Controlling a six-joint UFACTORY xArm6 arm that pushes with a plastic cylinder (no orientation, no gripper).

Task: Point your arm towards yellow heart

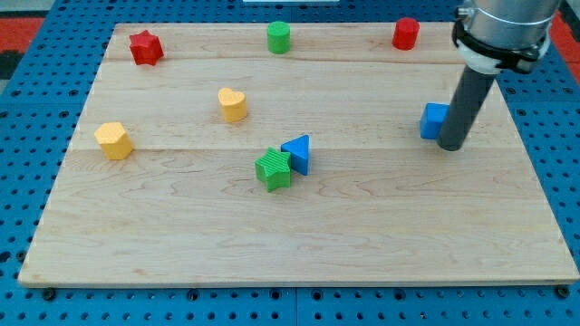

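Far to the view's left of my tip (451,145), the yellow heart (232,104) sits on the desk (381,244). The tool is a plain rod touching a blue block (433,120), with nothing to open or close. Heading left could drag that block.

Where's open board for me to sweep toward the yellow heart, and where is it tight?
My tip sits beside the blue block at the view's right. The stretch from there to the yellow heart is bare. The whole bottom strip is free too. Tight spot: green block touching the blue triangle.
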